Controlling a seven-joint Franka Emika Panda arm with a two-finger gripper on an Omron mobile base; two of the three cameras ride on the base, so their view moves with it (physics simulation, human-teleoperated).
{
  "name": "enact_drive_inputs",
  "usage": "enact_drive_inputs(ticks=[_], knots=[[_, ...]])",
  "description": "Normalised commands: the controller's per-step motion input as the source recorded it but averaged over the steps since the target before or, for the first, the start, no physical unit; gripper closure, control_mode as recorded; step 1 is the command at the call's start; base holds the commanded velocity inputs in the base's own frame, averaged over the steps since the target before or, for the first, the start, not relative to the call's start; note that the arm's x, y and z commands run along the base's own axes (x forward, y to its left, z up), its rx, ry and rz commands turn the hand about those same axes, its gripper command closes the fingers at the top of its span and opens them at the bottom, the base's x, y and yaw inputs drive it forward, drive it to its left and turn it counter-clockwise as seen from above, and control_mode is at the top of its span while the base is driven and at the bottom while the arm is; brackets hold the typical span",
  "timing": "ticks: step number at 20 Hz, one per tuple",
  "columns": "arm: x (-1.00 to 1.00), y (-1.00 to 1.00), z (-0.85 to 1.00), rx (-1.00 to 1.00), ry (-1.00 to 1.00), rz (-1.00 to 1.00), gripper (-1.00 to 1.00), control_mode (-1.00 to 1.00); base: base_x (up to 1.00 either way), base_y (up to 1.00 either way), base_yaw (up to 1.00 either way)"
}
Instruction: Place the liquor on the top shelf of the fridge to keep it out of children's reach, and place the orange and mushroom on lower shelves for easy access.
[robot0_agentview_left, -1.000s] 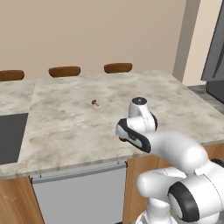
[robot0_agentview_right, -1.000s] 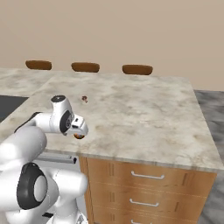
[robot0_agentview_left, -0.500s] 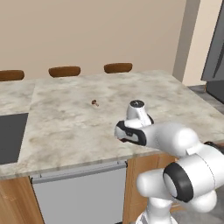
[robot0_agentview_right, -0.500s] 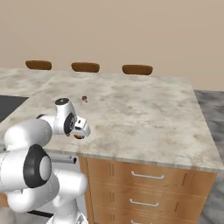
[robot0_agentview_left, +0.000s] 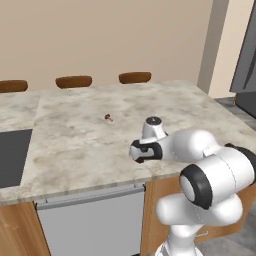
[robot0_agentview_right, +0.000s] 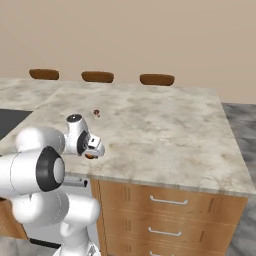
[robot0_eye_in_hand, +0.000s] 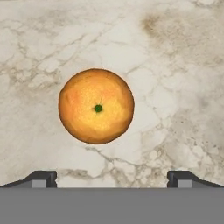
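The orange (robot0_eye_in_hand: 96, 106), round with a dark green spot, lies on the marble counter near its front edge. My gripper (robot0_eye_in_hand: 111, 178) hangs above the counter just beside it, open, with the two dark fingertips (robot0_eye_in_hand: 41, 178) spread wider than the fruit and nothing between them. In the right base view a sliver of the orange (robot0_agentview_right: 90, 156) peeks out under the hand (robot0_agentview_right: 93, 149). The mushroom (robot0_agentview_left: 108, 118), a tiny reddish-brown lump, sits farther back on the counter (robot0_agentview_left: 75, 145), apart from the gripper (robot0_agentview_left: 139, 152). The liquor and the fridge's shelves are out of view.
A dark cooktop (robot0_agentview_left: 10, 155) is set into the counter at the left. Three brown stool backs (robot0_agentview_left: 73, 81) line the far edge. Wooden drawers (robot0_agentview_right: 170, 205) run below the counter's front. A tall dark grey panel (robot0_agentview_left: 247, 65) stands at the far right.
The arm has folded in closer to the base and its elbow has swung round. The hand has sunk slightly near the orange. The jaws have stayed open.
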Motion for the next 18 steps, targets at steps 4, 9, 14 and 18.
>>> enact_drive_inputs(ticks=[4,9,14,18], knots=[[0.26,0.11,-0.17,0.00,0.00,0.00,-1.00,-1.00,0.00,0.00,0.00],[0.27,0.03,-0.12,0.00,0.00,0.00,-1.00,-1.00,0.00,0.00,0.00],[0.27,0.00,-0.10,0.00,0.00,0.00,-1.00,-1.00,0.00,0.00,0.00],[0.25,0.00,-0.12,0.00,0.00,0.00,-1.00,-1.00,0.00,0.00,0.00]])
